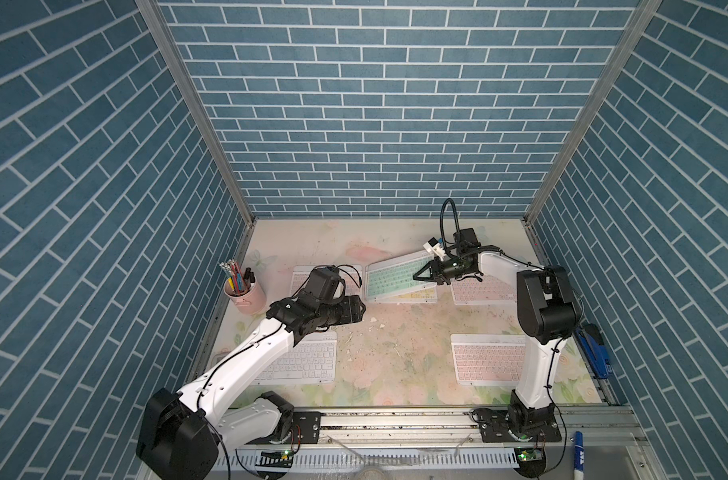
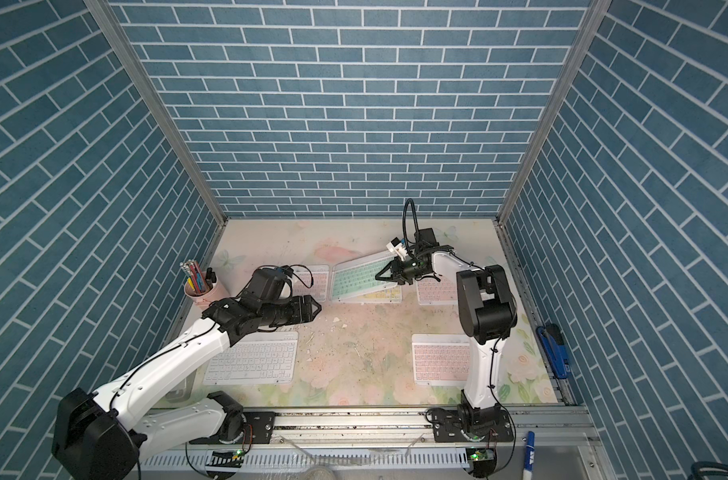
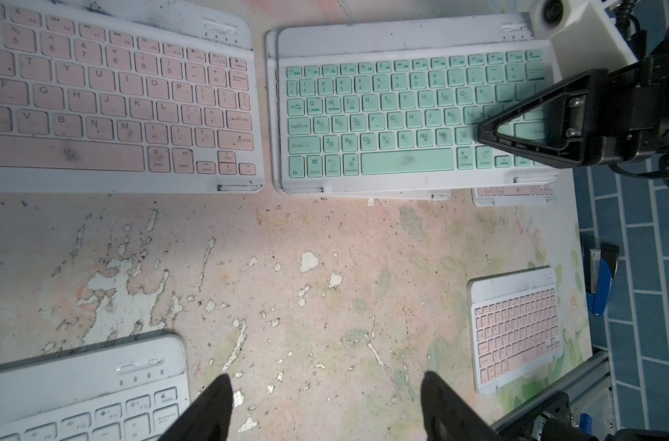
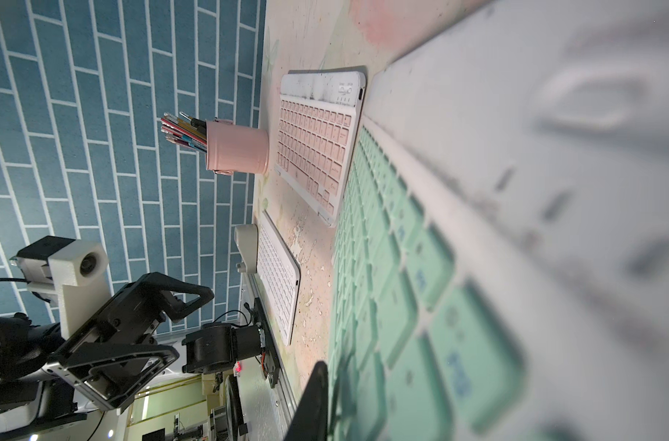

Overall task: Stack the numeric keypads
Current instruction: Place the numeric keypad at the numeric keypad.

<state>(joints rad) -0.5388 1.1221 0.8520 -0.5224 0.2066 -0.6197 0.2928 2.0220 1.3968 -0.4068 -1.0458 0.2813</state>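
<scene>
Mint-green keypad (image 1: 389, 280) (image 3: 382, 114): thin, flat rectangle with a white frame and mint keys. It sits at the middle of the counter's far edge, lying askew on the yellow keypad. In both top views its right end looks raised.
Yellow keypad (image 1: 421, 296): same white-framed shape and directly beneath the mint one. Only a strip of its yellow keys shows at the near right.
Right end effector (image 1: 416, 277): black and triangular-fingered, reaching over the right end of the mint-green keypad. The jaws are close together, and one finger (image 3: 516, 126) lies across the keys. I cannot tell whether it grips the keypad or only touches it.
Far-left pink keypad (image 1: 301, 279) (image 4: 314, 141): white frame and pastel pink keys, flat on the counter just beside the stack's left end. The left arm partly hides it.
Far-right pink keypad (image 1: 485, 291): flat near the far right corner, just beside the stack.
Near-right pink keypad (image 1: 487, 359) (image 3: 516, 328): flat towards the near right corner, well apart from the stack.
White keypad (image 1: 304, 363) (image 4: 277, 275): white keys and frame, flat towards the near left corner under the left arm.
Left end effector (image 3: 325, 378): jaws spread apart with nothing between them, hovering above bare counter between the white keypad and the far row.
Counter (image 1: 395, 353): worn floral pastel surface with chipped patches.
Pencil cup (image 1: 246, 295): pink cylinder full of pencils, at the left edge.
Stapler (image 1: 595, 349): blue, at the right edge.
</scene>
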